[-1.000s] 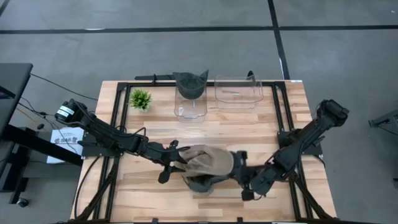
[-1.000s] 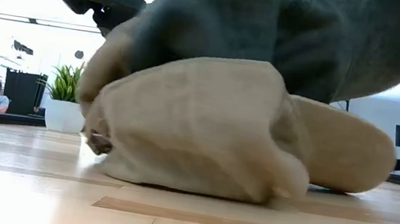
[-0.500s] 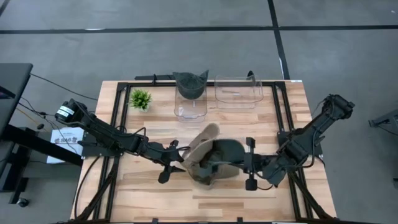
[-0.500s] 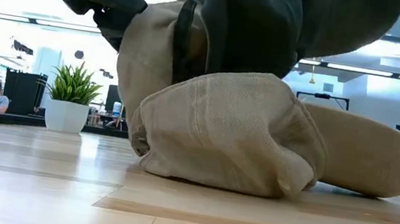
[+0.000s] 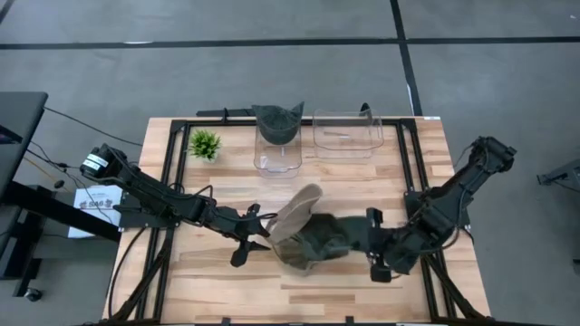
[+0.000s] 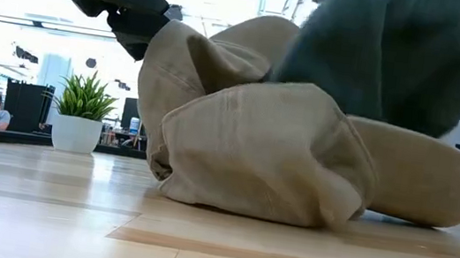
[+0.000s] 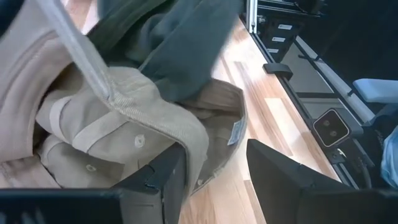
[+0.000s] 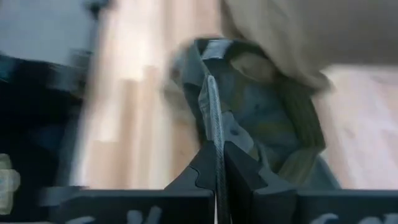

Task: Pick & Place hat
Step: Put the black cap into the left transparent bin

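Note:
A tan hat [image 5: 294, 215] lies crumpled at the table's near middle, with its brim tipped up. It is also in the low view [image 6: 263, 151]. A dark green hat [image 5: 328, 237] lies against its right side, partly on the tan one. My right gripper [image 5: 364, 241] is at the green hat's right end, shut on it. My left gripper [image 5: 258, 234] is open at the tan hat's left side. In the left wrist view [image 7: 214, 180] the tan hat's rim lies between its fingers. My left gripper comes level from the table's left. The tan hat's rim [image 7: 186, 140] lies against one finger [image 7: 163, 177] and the other finger stands clear; nothing is pinched. My right gripper pinches a thin edge [image 8: 213, 118] of the dark green hat between its two fingers. It comes high from the table's right, and the hat trails toward the tan one.
Two clear bins stand at the far edge. The left one [image 5: 278, 156] holds another dark hat [image 5: 278, 121], and the right one [image 5: 347, 134] is beside it. A small potted plant [image 5: 205, 143] sits far left. Black frame rails run along both table sides.
My right gripper has drawn back toward the table's right edge, dragging the dark green hat out from beneath the tan hat. The tan hat, which covered it, has turned over toward the left with its brim raised. My left gripper has kept its place.

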